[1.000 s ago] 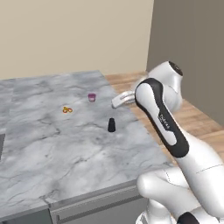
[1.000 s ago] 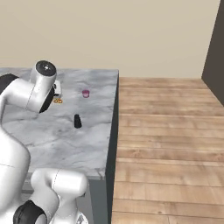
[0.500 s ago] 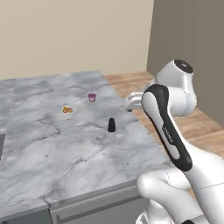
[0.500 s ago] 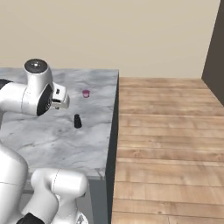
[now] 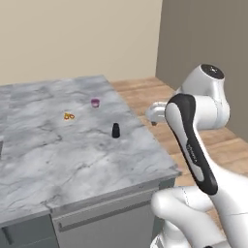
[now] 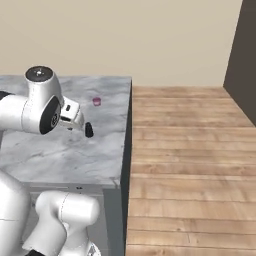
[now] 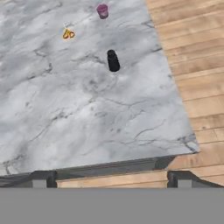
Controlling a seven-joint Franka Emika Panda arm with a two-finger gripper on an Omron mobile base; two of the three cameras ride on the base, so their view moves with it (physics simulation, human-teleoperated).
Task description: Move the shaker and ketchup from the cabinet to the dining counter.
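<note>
1. while the gripper is released, its jaws spread wide at the bottom of the hand view, it grasps nothing.
2. shaker stands upright on the dining counter, centre of the left base view, near the right edge.
3. small pink cup and yellow item lie apart, upper hand view.

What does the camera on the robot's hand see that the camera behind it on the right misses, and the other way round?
The hand view alone catches a small yellow-orange item lying on the marble. The right base view alone takes in the white arm, the beige wall and a dark wall at far right. Both share the marble counter, the black shaker standing upright on it, a small pink cup and the wooden floor.
</note>
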